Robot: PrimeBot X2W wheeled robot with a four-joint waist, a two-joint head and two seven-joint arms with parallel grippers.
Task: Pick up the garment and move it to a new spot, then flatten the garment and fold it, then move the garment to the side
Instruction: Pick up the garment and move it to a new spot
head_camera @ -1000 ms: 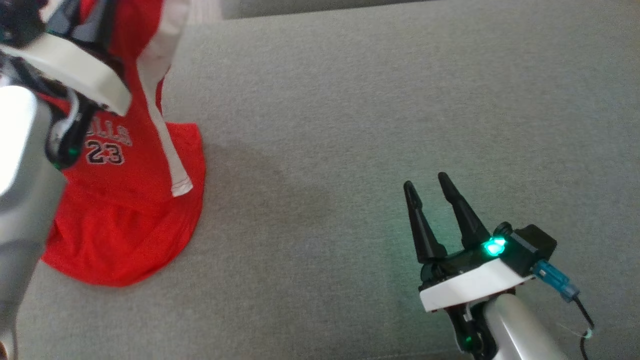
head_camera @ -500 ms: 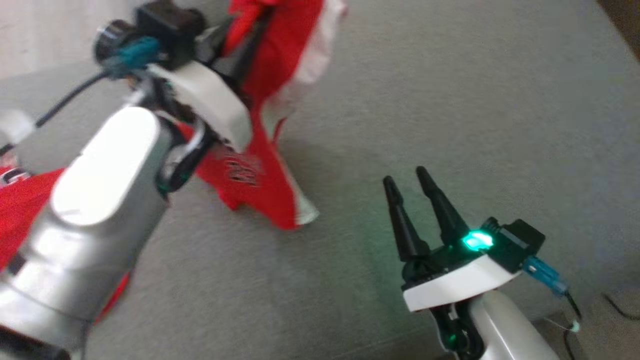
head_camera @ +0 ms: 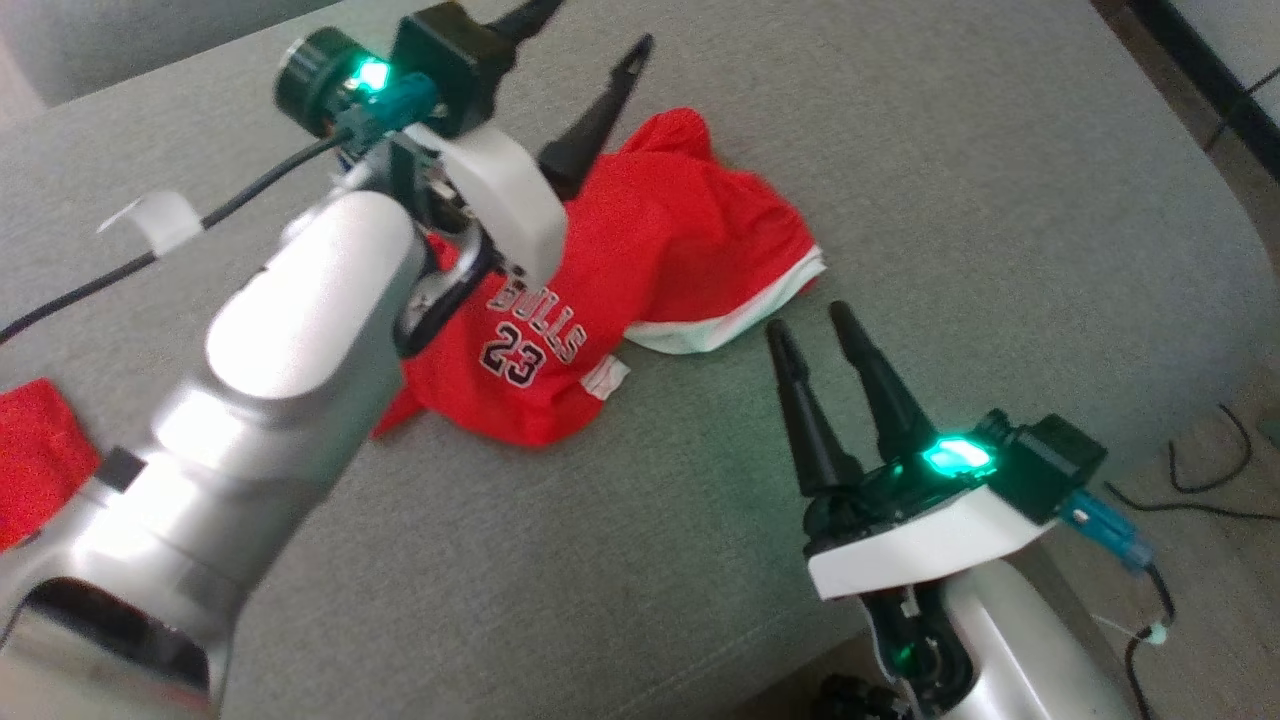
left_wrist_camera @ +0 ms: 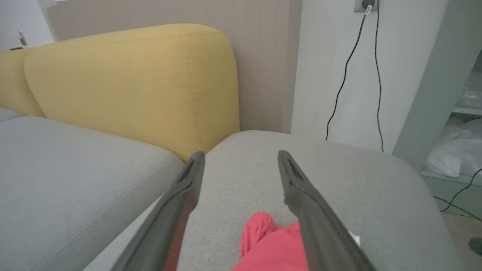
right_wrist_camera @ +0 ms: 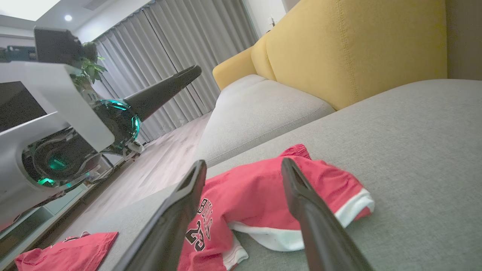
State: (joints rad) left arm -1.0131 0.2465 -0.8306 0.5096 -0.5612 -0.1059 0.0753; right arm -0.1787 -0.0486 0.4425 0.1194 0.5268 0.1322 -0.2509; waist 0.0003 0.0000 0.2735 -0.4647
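"Where does it stand?"

"On the grey sofa seat (head_camera: 900,150), with the yellow backrest (right_wrist_camera: 357,45) behind. The red Bulls jersey (head_camera: 650,250) lies crumpled there. Flattening looks next."

"Grippers?"

"The left gripper (left_wrist_camera: 241,154) hovers above it, spread and empty. The right gripper (head_camera: 808,320) is open too, near the white hem. Each needs an edge to pull."

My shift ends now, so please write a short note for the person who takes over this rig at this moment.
Left claw: open, empty, over the red jersey.
Right claw: open, empty, near the jersey.
Jersey: bunched on the grey cushion, held by nothing.
Done: apparently the first move to a new spot.
Left: flatten, fold, move aside.
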